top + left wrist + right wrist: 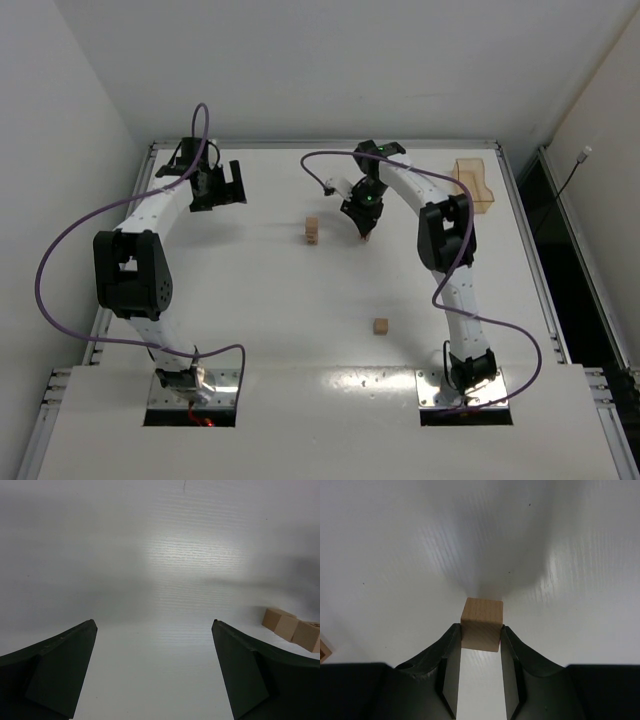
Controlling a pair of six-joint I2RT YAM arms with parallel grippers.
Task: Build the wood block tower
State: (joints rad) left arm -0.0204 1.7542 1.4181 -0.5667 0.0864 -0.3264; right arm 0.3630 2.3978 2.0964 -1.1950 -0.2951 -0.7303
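My right gripper (pixel 481 631) is clamped on a small light tan wooden cube (pixel 481 619). The jaws pinch its two side faces, and the front of the cube pokes past the tips, so the underside is free to seat. In the top view it's low at the white table (pixel 250 330); I can't tell whether the cube is resting or just lifted. It sits just right of the tower (pixel 312 231), a short, narrow column of the same tan cubes. The column looks two high, but I'm not sure. Gripper and column are near each other, not touching. I judge this to be the release step: the cube is held at table height and is about to be let go beside the column. The square pinch makes sense, since it holds the cube level for a flat set-down.

My left gripper (pixel 154 624) is parked far left with its jaws wide apart and nothing between them. That leaves the middle to the right arm. A loose tan wooden cube (pixel 380 325) lies nearer the bases, well apart from the column; it's probably the next pick. The translucent orange plastic tray (pixel 476 186) is at the far right, not involved. The risk is nudging the column sideways as the jaws open.
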